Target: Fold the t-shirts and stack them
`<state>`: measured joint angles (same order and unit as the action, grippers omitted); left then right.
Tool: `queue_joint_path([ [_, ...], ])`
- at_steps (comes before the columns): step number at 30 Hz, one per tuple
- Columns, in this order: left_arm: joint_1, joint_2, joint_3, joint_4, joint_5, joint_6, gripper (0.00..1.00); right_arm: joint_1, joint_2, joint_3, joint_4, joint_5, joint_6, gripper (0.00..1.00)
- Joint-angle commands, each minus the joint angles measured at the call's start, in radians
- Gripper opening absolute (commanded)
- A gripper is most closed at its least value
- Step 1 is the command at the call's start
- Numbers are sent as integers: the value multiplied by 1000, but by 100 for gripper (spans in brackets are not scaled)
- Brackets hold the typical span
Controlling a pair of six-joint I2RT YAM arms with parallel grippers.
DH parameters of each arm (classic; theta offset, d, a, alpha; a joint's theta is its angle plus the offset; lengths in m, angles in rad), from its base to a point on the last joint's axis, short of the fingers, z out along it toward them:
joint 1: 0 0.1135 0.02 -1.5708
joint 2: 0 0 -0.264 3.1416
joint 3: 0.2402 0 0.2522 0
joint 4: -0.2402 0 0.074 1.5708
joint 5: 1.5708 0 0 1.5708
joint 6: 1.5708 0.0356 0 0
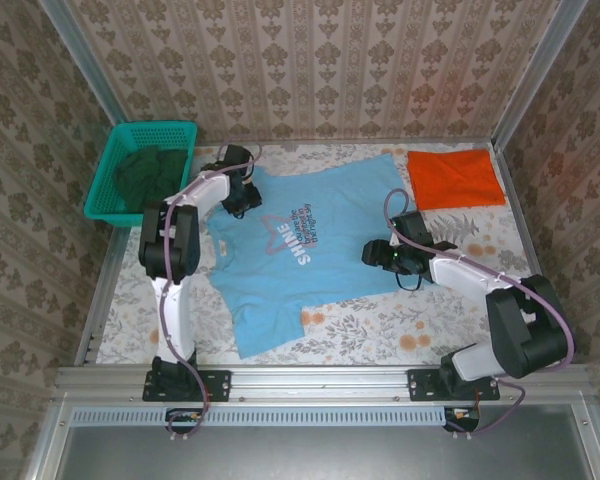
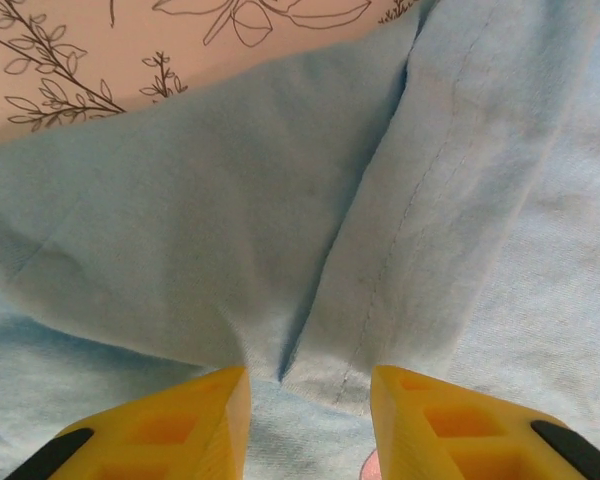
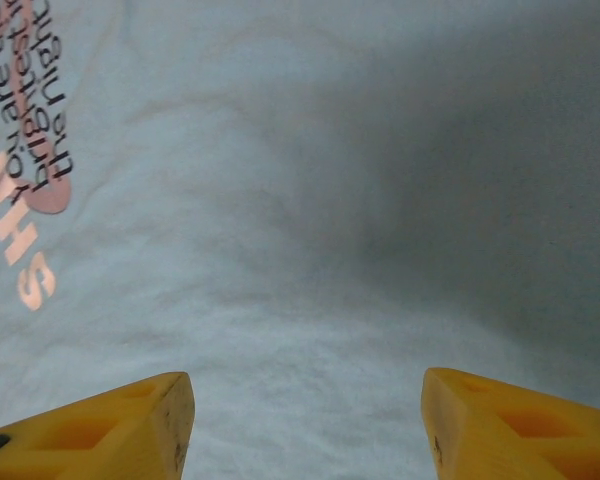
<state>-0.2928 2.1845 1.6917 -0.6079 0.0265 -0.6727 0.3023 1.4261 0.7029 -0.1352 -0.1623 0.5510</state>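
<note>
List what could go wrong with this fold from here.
1. The left gripper straddles a sleeve seam fold on the light-blue t-shirt; closing there may catch just one layer, dragging it crooked.
2. The right gripper stands open over flat cloth beside the lettering; it may pinch a bunch or nothing.
3. The orange t-shirt lies close; a wide sweep could rumple it.

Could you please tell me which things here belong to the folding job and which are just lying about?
For the job: light-blue t-shirt, spread out; orange t-shirt, folded, far right.
Lying about: green basket, far left; dark cloth inside it.
</note>
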Motion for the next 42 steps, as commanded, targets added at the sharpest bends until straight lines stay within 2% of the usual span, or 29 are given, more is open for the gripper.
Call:
queue_joint_path([
  [1, -2, 34, 56, -54, -14, 38, 37, 6, 9, 0, 36, 27, 5, 62],
  [13, -3, 79, 110, -77, -6, 55, 34, 5, 29, 6, 33, 27, 4, 60],
  [25, -5, 92, 129, -87, -6, 64, 25, 6, 42, 12, 27, 31, 4, 59],
  [39, -5, 105, 155, -105, -4, 85, 8, 5, 52, 18, 6, 58, 7, 57],
  [42, -4, 109, 158, -107, -4, 87, 0, 5, 47, 18, 4, 65, 7, 57],
])
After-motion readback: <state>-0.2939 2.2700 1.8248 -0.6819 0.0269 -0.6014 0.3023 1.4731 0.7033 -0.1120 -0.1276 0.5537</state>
